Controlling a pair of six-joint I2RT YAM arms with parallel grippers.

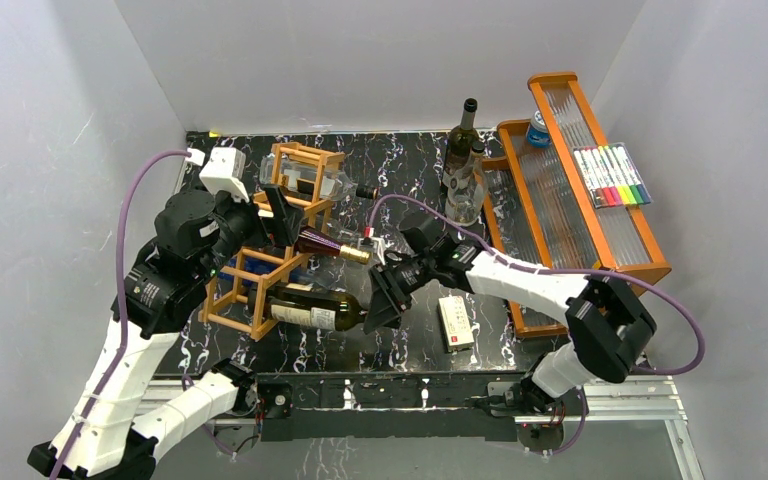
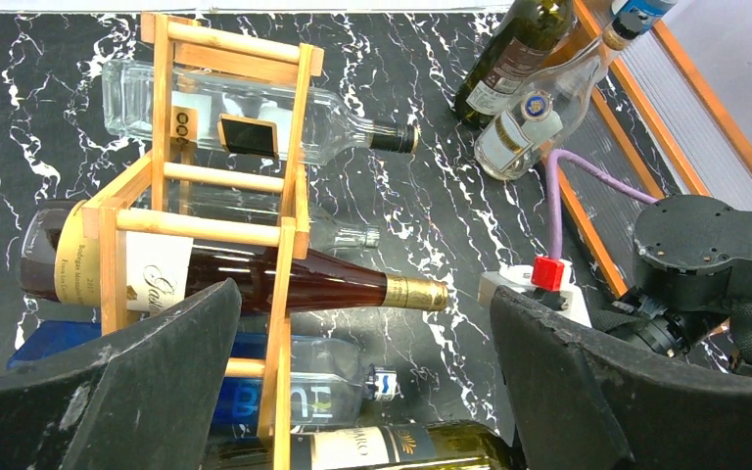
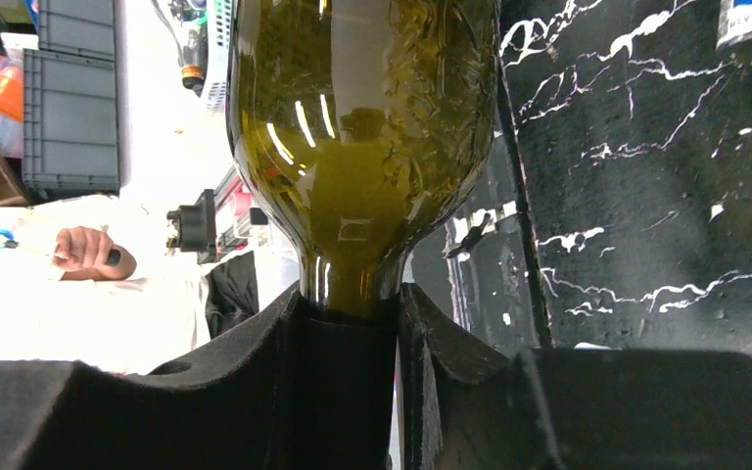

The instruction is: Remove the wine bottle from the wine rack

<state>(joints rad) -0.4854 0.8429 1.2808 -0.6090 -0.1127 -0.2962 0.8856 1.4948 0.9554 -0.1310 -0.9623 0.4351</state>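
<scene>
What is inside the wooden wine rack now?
The wine rack holds a clear bottle, a dark gold-capped bottle, a blue bottle and a green bottle, its neck in the right fingers. The left fingers partly hide lower cells.

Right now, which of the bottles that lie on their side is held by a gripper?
The olive-green bottle at the wine rack's near end: only its neck is clamped in the right gripper.

Top view: bright, even, diffuse overhead light. Grey walls (image 1: 360, 60) well short of overexposure. Shadows on the worktop (image 1: 410, 170) soft.
Left wrist view: sharp at distance, close foreground blurred, edges slightly bowed.
Right wrist view: background at left blown out. Curved highlight streaks on the wine bottle (image 3: 362, 127). Foreground soft.
</scene>
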